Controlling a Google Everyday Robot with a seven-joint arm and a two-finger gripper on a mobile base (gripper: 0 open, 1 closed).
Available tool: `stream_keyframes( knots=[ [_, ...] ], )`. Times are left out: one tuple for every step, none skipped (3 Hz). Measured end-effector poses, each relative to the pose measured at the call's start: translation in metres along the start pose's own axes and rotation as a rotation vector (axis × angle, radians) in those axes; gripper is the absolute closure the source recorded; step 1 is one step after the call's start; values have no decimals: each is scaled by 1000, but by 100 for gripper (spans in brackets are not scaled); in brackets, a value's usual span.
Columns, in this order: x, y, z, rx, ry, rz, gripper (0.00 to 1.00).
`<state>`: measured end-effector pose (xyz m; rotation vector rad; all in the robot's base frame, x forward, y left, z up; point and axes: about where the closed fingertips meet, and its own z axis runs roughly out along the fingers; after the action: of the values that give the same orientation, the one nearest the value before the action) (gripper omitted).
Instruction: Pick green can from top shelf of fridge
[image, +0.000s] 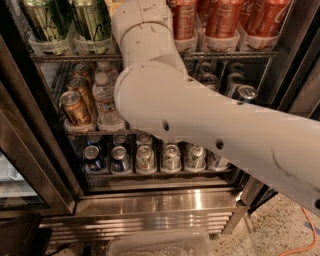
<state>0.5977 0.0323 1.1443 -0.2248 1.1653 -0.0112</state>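
Two green cans (42, 22) (92, 20) with pale streaks and dark lettering stand in clear plastic lanes at the left of the top shelf (70, 57) of the fridge (30, 125). My white arm (145, 35) rises in front of the shelf just right of them and runs off the top edge of the view. The gripper at its end is out of view above that edge. The arm hides the lane behind it.
Red cola cans (222, 20) fill the right of the top shelf. The middle rack holds bronze cans (75, 107), water bottles (105, 100) and dark cans (245, 92). The bottom rack holds short cans (145, 157). Below is the stainless steel base (150, 205). A door frame (300, 65) stands at right.
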Motion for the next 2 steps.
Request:
stream_keyframes(
  knots=[
    [0,-19,-17,4,32,-14,100],
    [13,-40,-44,-18,125,-33,100]
  ],
)
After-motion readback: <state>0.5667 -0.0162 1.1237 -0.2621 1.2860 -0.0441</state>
